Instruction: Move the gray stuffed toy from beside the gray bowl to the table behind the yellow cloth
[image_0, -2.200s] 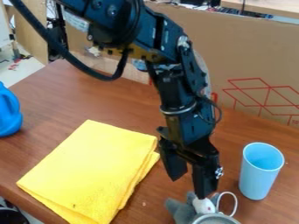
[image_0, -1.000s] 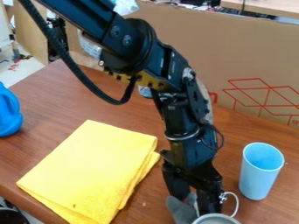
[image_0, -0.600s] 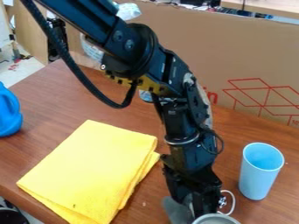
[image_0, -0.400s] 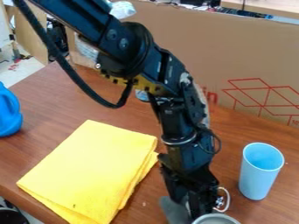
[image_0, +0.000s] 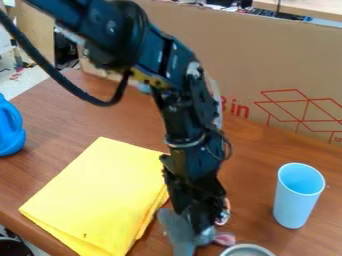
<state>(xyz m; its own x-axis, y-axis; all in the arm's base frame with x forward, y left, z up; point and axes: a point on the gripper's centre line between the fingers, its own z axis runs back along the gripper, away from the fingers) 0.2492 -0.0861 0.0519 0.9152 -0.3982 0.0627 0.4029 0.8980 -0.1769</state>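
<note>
the grey soft toy (image_0: 176, 235) sits clamped within the pincer (image_0: 192, 220)

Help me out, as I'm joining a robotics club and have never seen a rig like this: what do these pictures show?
The dark machine is a robot arm, a jointed mechanical limb coming in from the upper left. Its hand is the gripper, two black fingers that pinch things. The view comes from a fixed camera looking down at a slant.

The gripper holds what looks like a grey soft toy, near the bottom edge. On the brown table lies a folded yellow cloth, with a light blue cup standing at the right and part of a blue object at the left edge. Behind stands cardboard.
</note>
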